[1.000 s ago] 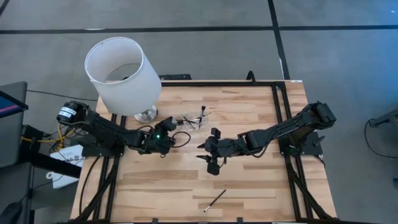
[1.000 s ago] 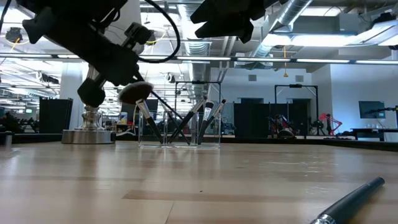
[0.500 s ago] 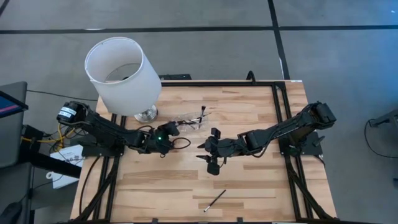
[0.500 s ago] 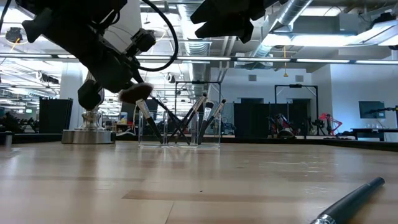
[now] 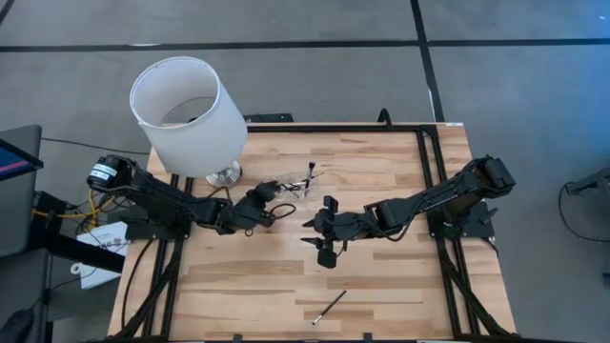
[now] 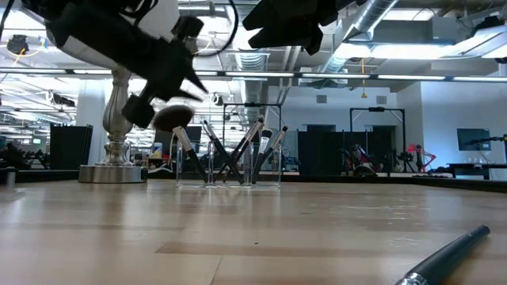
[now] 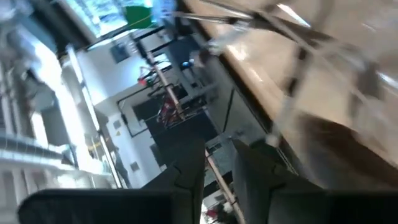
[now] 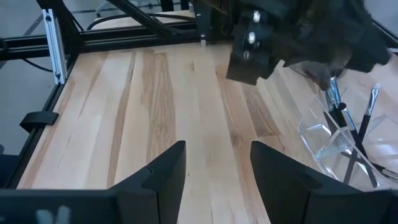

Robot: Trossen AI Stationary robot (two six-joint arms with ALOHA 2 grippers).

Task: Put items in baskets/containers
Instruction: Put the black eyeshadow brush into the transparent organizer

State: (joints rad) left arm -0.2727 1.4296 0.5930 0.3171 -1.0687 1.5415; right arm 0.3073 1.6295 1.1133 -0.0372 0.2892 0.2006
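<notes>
The clear holder (image 5: 295,183) stands far of the table's middle, and several slim black brushes (image 6: 238,150) lean in it, bristles up, one with a big round head (image 6: 173,117). My left gripper (image 5: 274,193) hangs just left of the holder and above it (image 6: 204,87). It is open by a narrow gap (image 7: 219,180) and holds nothing. My right gripper (image 5: 319,238) hovers open over the table's middle, with nothing between its fingers (image 8: 214,174). One more brush (image 5: 330,308) lies flat near the front edge.
A big white lampshade (image 5: 188,114) on a silver base (image 6: 111,170) stands at the far left, close behind my left arm. Bare wood (image 5: 400,286) spreads right of the lying brush and between my right gripper and the front edge.
My left gripper has rolled, tipped its fingers upward and opened, letting go of a slim brush. That brush hung slanted from its tips over the holder and now leans inside the holder on its own.
</notes>
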